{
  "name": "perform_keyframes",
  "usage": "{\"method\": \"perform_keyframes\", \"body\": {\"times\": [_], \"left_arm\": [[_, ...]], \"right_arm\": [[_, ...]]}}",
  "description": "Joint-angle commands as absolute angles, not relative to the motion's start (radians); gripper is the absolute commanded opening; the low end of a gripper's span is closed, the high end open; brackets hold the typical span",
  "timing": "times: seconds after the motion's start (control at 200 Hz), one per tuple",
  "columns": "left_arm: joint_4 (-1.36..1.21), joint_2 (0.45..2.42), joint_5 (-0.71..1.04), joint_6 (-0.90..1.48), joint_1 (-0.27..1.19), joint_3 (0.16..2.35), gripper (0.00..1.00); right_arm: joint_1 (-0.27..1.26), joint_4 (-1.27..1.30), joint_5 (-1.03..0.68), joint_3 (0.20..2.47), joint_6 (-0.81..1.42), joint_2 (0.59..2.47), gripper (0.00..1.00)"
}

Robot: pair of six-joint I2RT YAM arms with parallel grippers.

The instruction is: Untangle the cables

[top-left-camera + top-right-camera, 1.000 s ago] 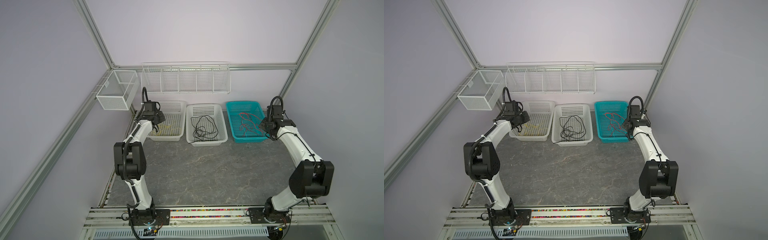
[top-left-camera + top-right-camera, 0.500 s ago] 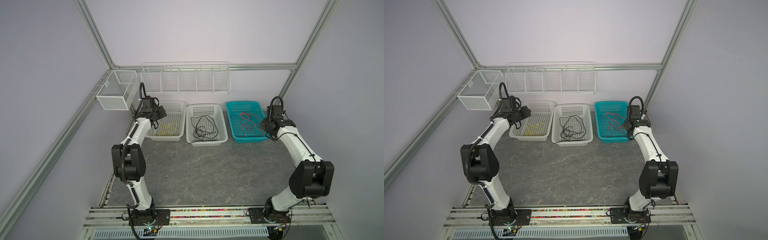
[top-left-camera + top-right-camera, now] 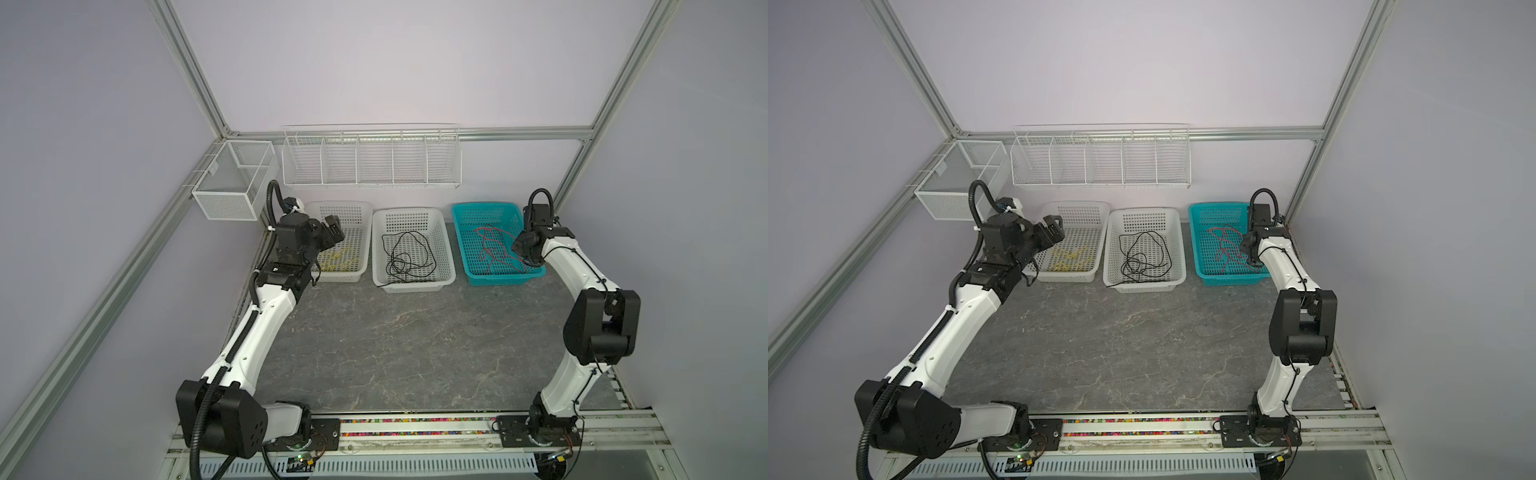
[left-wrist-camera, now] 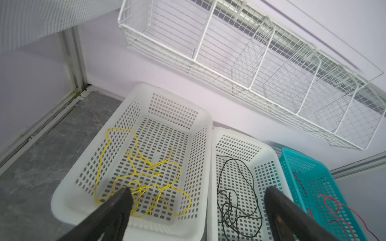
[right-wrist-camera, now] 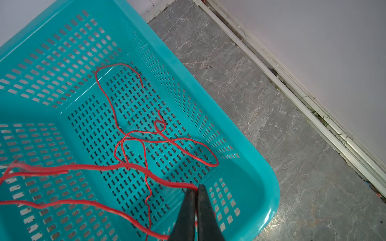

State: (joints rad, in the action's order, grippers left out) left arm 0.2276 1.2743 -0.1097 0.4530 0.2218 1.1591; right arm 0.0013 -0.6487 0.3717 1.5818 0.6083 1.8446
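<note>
A yellow cable (image 4: 136,173) lies loose in the left white basket (image 3: 338,204). My left gripper (image 4: 198,188) hangs above that basket's near end (image 3: 334,228), open wide with nothing between its fingers. In the middle white basket (image 3: 409,212) a black cable (image 3: 405,257) lies coiled, and it also shows as the black cable (image 4: 229,159) in the left wrist view. A red cable (image 5: 129,165) sprawls in the teal basket (image 5: 261,177). My right gripper (image 5: 194,187) is shut on the red cable above the basket's right side (image 3: 519,245).
The three baskets stand side by side against the back wall. A white wire rack (image 3: 372,160) hangs on the wall above them, and a mesh box (image 3: 232,183) hangs at the left frame post. Grey marble tabletop (image 3: 415,340) stretches in front.
My left gripper has gone from shut to wide open and shifted a little above the left basket, where the yellow cable lies free. The right arm has shifted a little.
</note>
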Motion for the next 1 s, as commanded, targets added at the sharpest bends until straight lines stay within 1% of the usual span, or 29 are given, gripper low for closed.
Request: {"method": "perform_keyframes", "body": {"times": [0.0,0.13,0.32,0.405,0.475,0.515,0.59,0.74,0.845,0.86,0.895,0.905,0.915,0.995], "left_arm": [[0.206,1.196,-0.154,0.474,0.225,1.088,0.99],[0.245,1.133,-0.153,0.477,0.225,1.041,0.99],[0.276,1.068,-0.145,0.482,0.227,1.011,0.99],[0.290,1.056,-0.137,0.483,0.227,1.003,0.99],[0.301,1.052,-0.129,0.477,0.227,0.998,0.99],[0.312,1.050,-0.131,0.473,0.227,0.996,0.99],[0.335,1.047,-0.145,0.465,0.227,0.993,0.99],[0.378,1.029,-0.161,0.449,0.226,0.977,0.99],[0.416,1.010,-0.189,0.459,0.227,0.972,0.99],[0.426,1.007,-0.194,0.457,0.227,0.973,0.99],[0.445,0.998,-0.201,0.455,0.227,0.971,0.99],[0.448,0.995,-0.206,0.458,0.227,0.969,0.99],[0.450,0.991,-0.211,0.459,0.227,0.966,0.99],[0.444,0.952,-0.258,0.480,0.227,0.915,0.99]], "right_arm": [[-0.002,-0.674,0.360,1.629,0.580,1.864,0.06],[-0.005,-0.681,0.347,1.631,0.590,1.867,0.08],[-0.006,-0.683,0.347,1.642,0.562,1.842,0.20],[-0.007,-0.691,0.327,1.656,0.554,1.829,0.27],[-0.007,-0.691,0.304,1.662,0.550,1.810,0.36],[-0.008,-0.688,0.291,1.662,0.548,1.795,0.44],[-0.008,-0.687,0.269,1.658,0.543,1.758,0.53],[0.000,-0.620,0.184,1.572,0.515,1.629,0.65],[0.015,-0.478,0.144,1.417,0.456,1.479,0.74],[0.018,-0.455,0.141,1.388,0.447,1.454,0.78],[0.023,-0.387,0.141,1.321,0.423,1.395,0.99],[0.025,-0.368,0.143,1.302,0.416,1.378,0.92],[0.026,-0.350,0.142,1.283,0.410,1.360,0.89],[0.043,-0.206,0.173,1.129,0.347,1.231,0.88]]}}
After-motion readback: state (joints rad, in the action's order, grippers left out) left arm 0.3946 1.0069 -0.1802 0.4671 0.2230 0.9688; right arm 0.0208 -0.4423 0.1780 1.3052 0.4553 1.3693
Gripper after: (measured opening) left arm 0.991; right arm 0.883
